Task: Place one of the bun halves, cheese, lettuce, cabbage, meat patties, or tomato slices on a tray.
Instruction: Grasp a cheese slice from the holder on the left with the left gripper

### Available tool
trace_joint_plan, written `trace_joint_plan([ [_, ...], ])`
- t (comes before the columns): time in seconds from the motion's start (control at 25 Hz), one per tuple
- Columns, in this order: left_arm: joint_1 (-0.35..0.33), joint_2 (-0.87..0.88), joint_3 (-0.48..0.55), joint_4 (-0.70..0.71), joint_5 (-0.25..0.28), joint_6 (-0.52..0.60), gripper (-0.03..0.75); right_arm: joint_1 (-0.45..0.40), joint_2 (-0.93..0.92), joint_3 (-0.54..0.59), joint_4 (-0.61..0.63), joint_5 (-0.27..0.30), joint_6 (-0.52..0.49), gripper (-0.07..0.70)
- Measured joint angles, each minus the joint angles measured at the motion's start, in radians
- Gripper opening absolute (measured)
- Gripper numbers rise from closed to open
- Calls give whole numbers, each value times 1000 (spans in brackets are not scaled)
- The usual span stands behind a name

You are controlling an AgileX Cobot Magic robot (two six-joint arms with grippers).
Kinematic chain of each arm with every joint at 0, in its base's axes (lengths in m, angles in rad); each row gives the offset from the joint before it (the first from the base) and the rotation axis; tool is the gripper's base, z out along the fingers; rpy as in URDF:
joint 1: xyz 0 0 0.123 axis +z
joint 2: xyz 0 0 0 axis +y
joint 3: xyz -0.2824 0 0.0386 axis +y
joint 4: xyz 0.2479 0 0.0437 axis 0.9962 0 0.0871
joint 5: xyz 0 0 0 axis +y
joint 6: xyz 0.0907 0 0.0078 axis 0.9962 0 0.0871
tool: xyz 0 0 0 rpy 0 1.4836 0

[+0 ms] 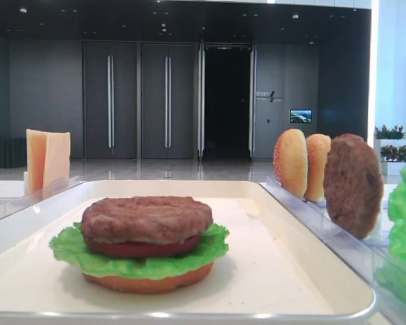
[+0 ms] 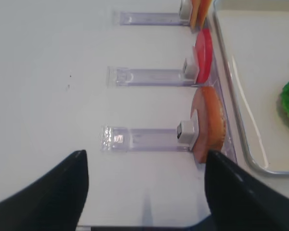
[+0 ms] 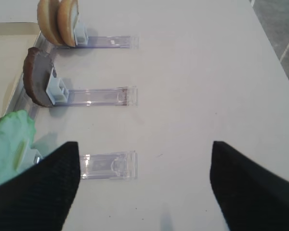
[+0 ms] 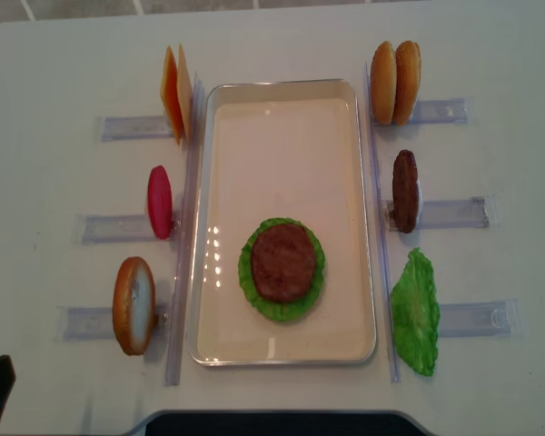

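- One stack so far on the tray [image 4: 282, 100]: orange-brown bottom bun [image 1: 149, 281], lettuce [image 1: 71, 247], a tomato slice [image 1: 139, 248] and a meat patty [image 4: 282, 262] on top, sitting toward 6 o'clock of the tray in the overhead view.
- Cheese [image 4: 173, 104] stands on edge in its rack at about 10 o'clock, just beside the tray rim.
- Spare tomato [image 4: 159, 202] at 9, a bun half [image 4: 133, 304] at 8.
- Right side: two bun halves [image 4: 395, 82] at 2, another patty [image 4: 404, 191] at 3, loose lettuce leaf [image 4: 415, 312] at 4.
- Left gripper [image 2: 144, 168] hangs over bare table with fingers spread wide, pinching nothing.
- Right gripper [image 3: 144, 159] looks the same, spread apart, nothing between.
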Motion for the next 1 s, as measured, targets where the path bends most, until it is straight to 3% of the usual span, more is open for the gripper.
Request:
trace_joint_plan([
  [0.16,0,112,-62,23,38,-27,570,0,0,0,0,0,0,556],
  [0.44,0,400,-220,35,43,-55,570,0,0,0,0,0,0,556],
  [1.0,0,1091,-664,126,45,-59,570,0,0,0,0,0,0,556],
])
